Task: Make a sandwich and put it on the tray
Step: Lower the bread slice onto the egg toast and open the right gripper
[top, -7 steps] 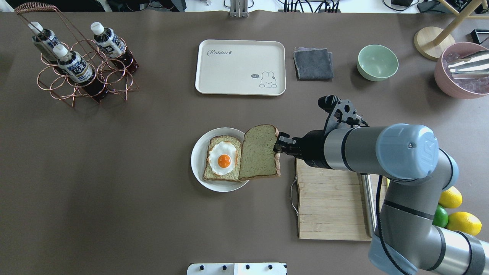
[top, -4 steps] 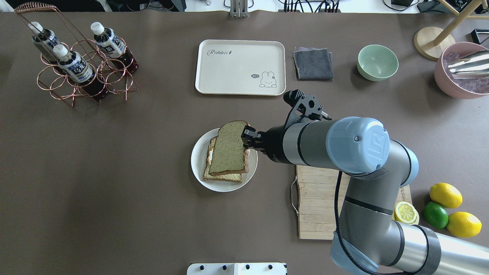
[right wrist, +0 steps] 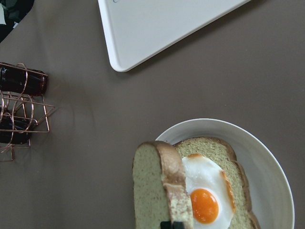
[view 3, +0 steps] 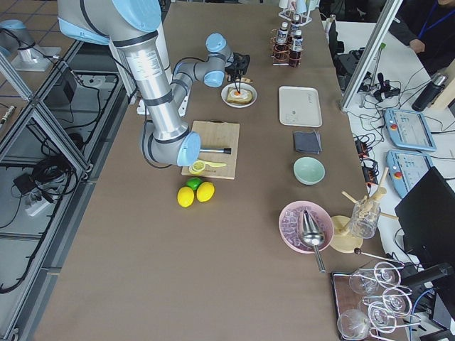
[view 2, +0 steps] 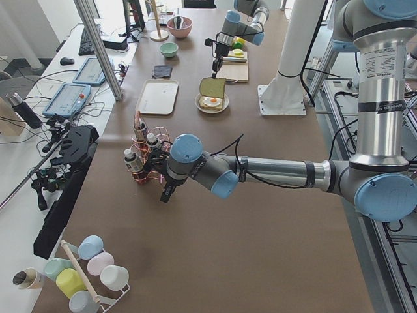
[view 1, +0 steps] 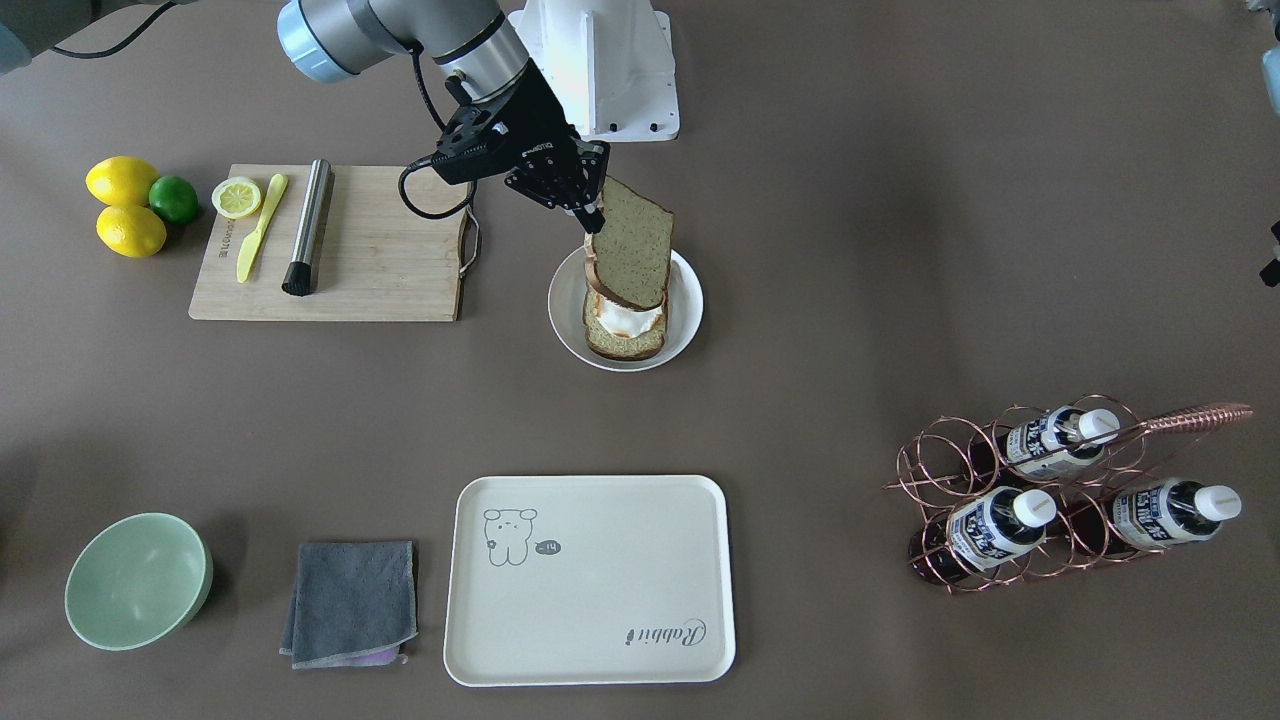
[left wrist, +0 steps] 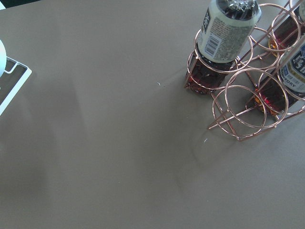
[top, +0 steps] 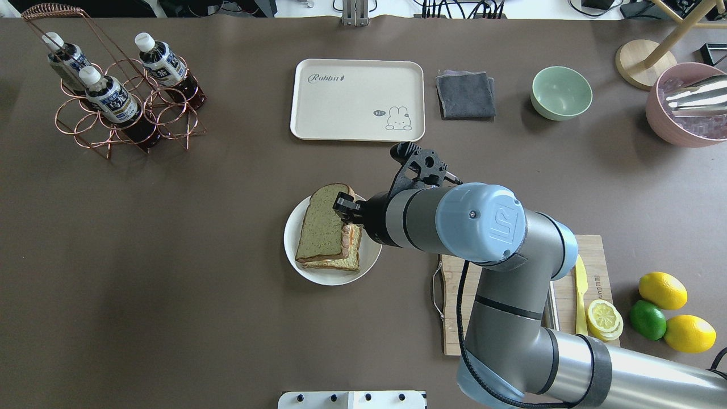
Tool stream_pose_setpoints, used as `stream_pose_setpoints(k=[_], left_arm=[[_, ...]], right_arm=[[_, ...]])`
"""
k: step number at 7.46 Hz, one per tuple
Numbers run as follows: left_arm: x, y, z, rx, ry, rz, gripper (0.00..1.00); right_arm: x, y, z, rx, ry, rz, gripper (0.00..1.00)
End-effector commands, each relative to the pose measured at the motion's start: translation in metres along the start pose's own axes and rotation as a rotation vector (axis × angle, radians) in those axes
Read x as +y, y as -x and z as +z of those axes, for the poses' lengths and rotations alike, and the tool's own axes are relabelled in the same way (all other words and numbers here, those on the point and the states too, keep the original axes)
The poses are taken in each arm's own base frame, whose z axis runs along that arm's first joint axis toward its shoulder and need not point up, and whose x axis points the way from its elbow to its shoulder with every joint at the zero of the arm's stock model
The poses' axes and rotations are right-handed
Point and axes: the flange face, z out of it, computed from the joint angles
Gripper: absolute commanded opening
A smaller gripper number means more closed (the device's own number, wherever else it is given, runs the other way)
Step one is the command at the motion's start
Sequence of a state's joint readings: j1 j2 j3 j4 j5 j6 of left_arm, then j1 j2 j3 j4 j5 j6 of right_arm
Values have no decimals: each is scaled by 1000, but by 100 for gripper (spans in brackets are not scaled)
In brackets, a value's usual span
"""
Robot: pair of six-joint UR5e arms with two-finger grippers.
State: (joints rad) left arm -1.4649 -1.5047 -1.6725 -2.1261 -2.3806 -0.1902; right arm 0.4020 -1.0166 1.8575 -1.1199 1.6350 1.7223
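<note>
My right gripper (top: 345, 204) is shut on the edge of a speckled bread slice (top: 321, 221) and holds it tilted over the round white plate (top: 292, 238). The slice's far edge hangs above the second slice (top: 341, 262), which lies on the plate under the fried egg (right wrist: 205, 188). The front view shows the held slice (view 1: 630, 245) raised at the gripper (view 1: 590, 215) side, with egg white (view 1: 625, 320) below it. The cream "Rabbit" tray (top: 358, 99) stands apart beyond the plate, with nothing on it. My left gripper (view 2: 166, 195) shows only in the left side view, near the bottle rack; it is open.
A wooden cutting board (top: 454, 318) with a yellow knife (top: 580, 295) and a lemon half (top: 605, 317) lies right of the plate. A grey cloth (top: 466, 94) and a green bowl (top: 561, 92) sit right of the tray. A copper bottle rack (top: 113, 96) stands far left.
My right gripper has carried the bread slice leftward from beside the plate to over the egg and the lower slice. The egg is now mostly covered in the overhead view.
</note>
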Motion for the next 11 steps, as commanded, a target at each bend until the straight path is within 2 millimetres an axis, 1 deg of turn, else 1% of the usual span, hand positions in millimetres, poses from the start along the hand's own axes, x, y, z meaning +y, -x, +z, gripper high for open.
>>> stream_pose_setpoints(k=[1, 3, 5, 7, 9, 10, 11], left_arm=[[0, 0, 0, -3, 0, 0, 98], [0, 0, 0, -3, 0, 0, 98], [0, 1, 1, -5, 0, 0, 98], [0, 1, 1, -4, 1, 1, 98], [0, 1, 1, -4, 1, 1, 98], [0, 1, 1, -4, 2, 0, 98], [0, 1, 1, -5, 0, 0, 98]], right_arm=[[0, -1, 18, 22, -12, -4, 0], [2, 5, 34, 33, -28, -7, 0], [10, 0, 40, 41, -30, -14, 0], [13, -8, 50, 47, -30, -18, 0], [18, -13, 56, 51, -23, -20, 0], [19, -11, 55, 47, -24, -21, 0], [21, -14, 57, 53, -22, -22, 0]])
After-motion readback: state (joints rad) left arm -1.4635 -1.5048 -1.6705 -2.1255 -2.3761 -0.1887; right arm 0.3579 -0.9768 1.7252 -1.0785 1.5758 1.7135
